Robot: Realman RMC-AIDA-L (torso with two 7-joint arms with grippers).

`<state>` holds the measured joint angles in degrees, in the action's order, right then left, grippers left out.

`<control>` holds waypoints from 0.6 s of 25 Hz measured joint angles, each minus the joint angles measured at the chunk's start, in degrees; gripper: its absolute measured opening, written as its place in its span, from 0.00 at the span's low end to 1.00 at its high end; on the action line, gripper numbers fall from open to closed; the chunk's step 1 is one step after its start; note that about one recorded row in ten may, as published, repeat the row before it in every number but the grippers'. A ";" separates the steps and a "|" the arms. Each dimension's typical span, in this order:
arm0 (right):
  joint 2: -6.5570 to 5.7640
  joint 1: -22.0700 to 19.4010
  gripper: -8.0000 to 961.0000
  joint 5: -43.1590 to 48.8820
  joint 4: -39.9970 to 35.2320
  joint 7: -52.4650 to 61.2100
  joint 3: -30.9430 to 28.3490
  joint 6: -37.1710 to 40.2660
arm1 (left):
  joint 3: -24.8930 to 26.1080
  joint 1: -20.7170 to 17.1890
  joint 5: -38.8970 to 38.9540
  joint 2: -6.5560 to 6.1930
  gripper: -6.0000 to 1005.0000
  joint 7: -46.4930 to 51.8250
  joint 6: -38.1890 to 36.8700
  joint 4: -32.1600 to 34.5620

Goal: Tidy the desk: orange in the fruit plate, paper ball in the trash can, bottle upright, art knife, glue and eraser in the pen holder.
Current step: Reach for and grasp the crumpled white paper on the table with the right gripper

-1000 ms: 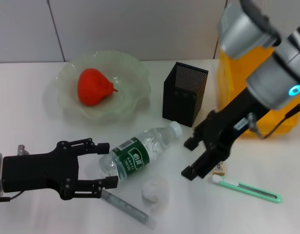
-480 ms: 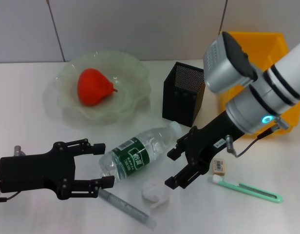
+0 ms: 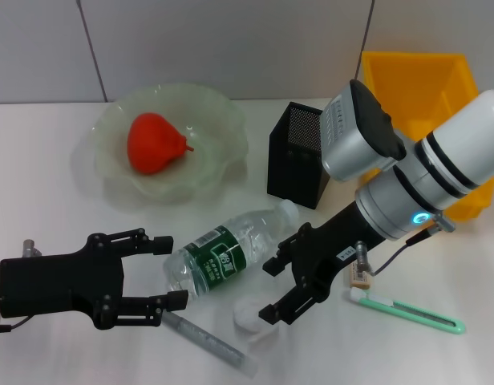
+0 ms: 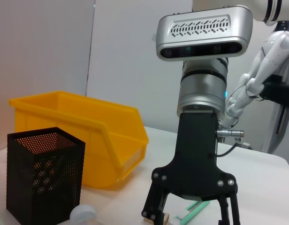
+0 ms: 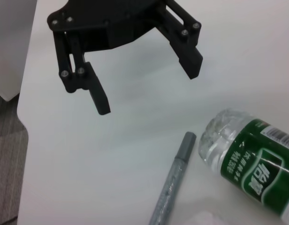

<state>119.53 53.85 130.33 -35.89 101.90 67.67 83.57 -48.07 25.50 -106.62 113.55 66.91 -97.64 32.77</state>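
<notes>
The bottle (image 3: 224, 257) lies on its side mid-table, cap toward the pen holder (image 3: 301, 157). My left gripper (image 3: 171, 273) is open, its jaws above and short of the bottle's base without touching it. My right gripper (image 3: 270, 289) hangs open just over the white paper ball (image 3: 249, 318), partly hiding it. The orange (image 3: 155, 143) sits in the fruit plate (image 3: 224, 114). A grey pen-shaped glue stick (image 3: 212, 345) lies near the front edge. The eraser (image 3: 359, 279) and green art knife (image 3: 409, 312) lie by the right arm. The trash can (image 3: 423, 84) stands at the back right.
The left wrist view faces the right gripper (image 4: 189, 214), with the pen holder (image 4: 43, 173), trash can (image 4: 88, 126) and bottle cap (image 4: 83, 215) beside it. The right wrist view shows the left gripper (image 5: 147, 83), bottle base (image 5: 247, 164) and glue stick (image 5: 172, 183).
My right arm has swung left and down, from beside the eraser to over the paper ball. The left gripper has drawn back slightly from the bottle.
</notes>
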 joint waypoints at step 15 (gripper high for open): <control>0.11 0.05 0.85 -5.09 4.96 -3.56 4.19 -4.97 | -0.33 -0.01 0.01 0.00 0.84 -0.03 0.00 0.36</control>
<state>119.63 53.90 125.24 -30.93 98.34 71.87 78.61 -48.40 25.49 -106.61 113.55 66.88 -97.64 33.13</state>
